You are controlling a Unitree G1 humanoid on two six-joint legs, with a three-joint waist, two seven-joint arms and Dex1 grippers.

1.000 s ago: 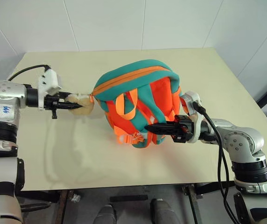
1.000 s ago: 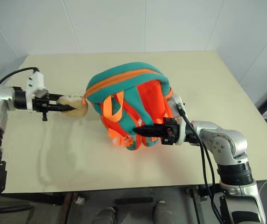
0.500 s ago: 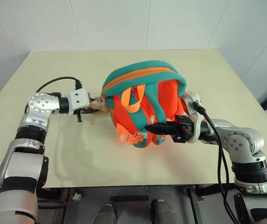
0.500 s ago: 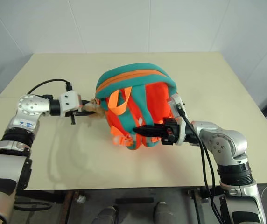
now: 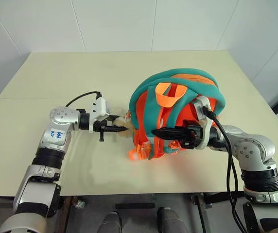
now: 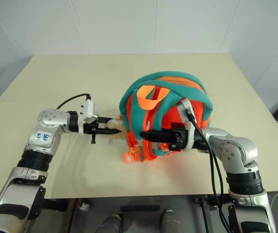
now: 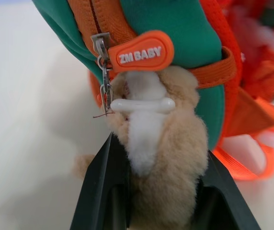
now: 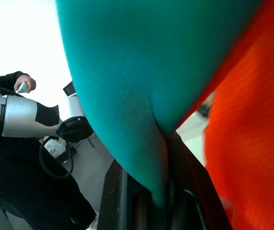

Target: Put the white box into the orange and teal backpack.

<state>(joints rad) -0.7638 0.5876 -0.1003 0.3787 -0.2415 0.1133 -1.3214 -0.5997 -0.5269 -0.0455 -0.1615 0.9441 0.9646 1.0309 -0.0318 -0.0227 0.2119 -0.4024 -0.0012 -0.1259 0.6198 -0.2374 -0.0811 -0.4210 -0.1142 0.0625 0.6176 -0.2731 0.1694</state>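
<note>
Backpack (image 5: pixel 178 114) upright on table (image 5: pixel 56 73), both arms reaching inward — fingers pinching it

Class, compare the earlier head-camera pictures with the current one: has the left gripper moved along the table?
Yes. The left gripper, clamped on the plush animal head, has travelled from near the table's left edge toward its middle, pushing the orange and teal backpack rightward.
</note>
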